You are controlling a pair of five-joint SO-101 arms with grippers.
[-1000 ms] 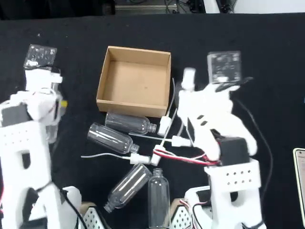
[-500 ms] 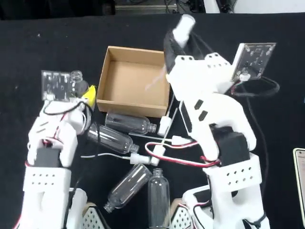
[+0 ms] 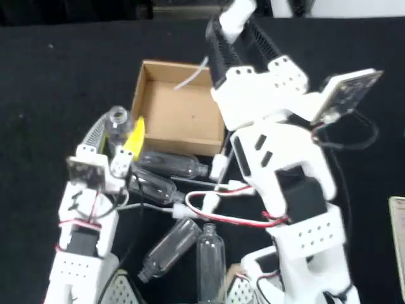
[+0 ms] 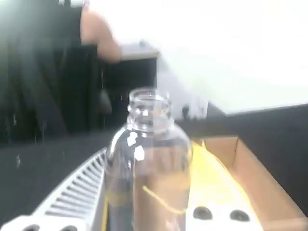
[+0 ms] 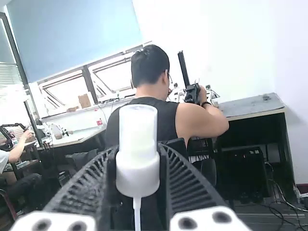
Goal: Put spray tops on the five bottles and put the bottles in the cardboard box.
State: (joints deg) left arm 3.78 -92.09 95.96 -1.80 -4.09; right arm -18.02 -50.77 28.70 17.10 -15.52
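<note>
1. The left gripper (image 3: 117, 132) clamps a clear plastic bottle (image 4: 147, 163), upright and uncapped, just beside the brown cardboard box (image 3: 179, 143).
2. The right gripper (image 3: 235, 22) pinches a white spray top (image 5: 138, 144), dip tube hanging, raised over the box's far edge.
3. Four clear bottles (image 3: 172, 163) lie capless on the black table (image 3: 76, 57), with loose spray tops (image 3: 218, 166) among them.
4. By this showing, no bottle is capped or boxed; all five are left to do.
</note>
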